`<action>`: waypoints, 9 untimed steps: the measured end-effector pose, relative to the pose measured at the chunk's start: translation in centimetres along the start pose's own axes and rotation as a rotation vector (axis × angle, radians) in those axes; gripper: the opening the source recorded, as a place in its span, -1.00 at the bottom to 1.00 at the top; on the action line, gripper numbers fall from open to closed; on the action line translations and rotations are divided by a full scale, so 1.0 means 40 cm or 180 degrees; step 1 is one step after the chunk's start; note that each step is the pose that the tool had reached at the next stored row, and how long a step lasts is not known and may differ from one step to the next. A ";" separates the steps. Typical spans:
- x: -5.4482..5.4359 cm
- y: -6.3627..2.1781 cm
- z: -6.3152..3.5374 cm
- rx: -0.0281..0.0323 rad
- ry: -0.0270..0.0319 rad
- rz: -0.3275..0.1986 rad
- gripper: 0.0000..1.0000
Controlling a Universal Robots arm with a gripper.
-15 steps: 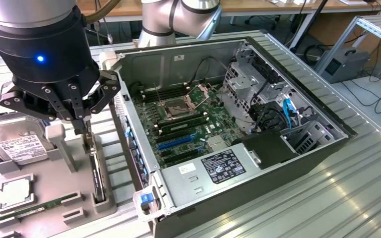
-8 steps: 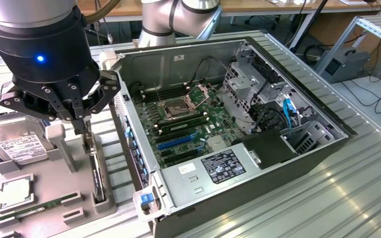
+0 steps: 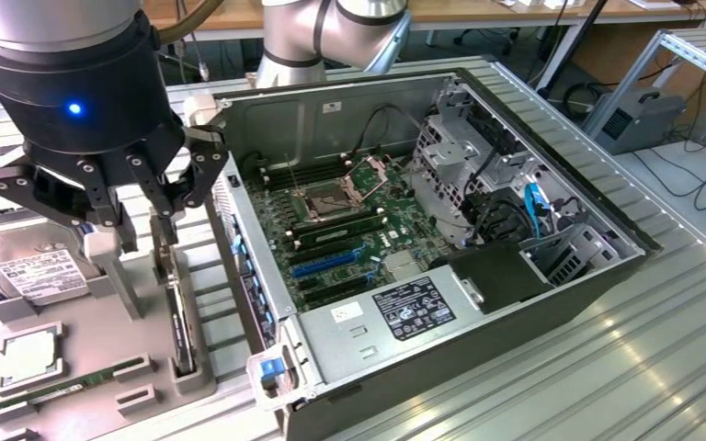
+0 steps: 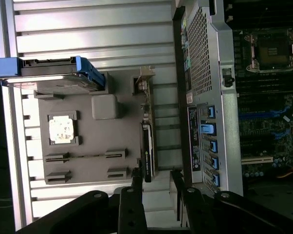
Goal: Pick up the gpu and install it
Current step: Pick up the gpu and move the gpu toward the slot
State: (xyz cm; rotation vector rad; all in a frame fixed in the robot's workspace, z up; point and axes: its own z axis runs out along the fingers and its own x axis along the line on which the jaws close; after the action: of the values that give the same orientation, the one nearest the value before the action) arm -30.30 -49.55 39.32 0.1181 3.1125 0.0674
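Tool [image 3: 139, 225] open, fingers spread, hovering just above gpu [image 3: 181, 317], not gripping. gpu stands on edge in slot of grey holder tray [image 3: 84, 335], at exterior view's left of open computer case [image 3: 513, 358].

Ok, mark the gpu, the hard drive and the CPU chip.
gpu [image 4: 147, 151]: wrist view, on the card's dark upper edge.
hard drive [image 3: 37, 274]: exterior view, on its white label.
CPU chip [image 4: 63, 129]: wrist view, on its silvery lid.
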 end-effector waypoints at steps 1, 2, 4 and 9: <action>0.000 0.000 0.000 0.0000 0.0000 0.0000 -0.28; 0.000 0.000 0.000 0.0000 0.0000 0.0000 -0.28; 0.000 0.000 0.006 0.0000 0.0000 0.0000 -0.28; 0.002 -0.003 0.072 0.0000 0.0000 0.0000 -0.28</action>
State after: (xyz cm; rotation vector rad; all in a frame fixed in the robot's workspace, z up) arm -30.30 -49.55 36.42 0.1180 3.1125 0.0675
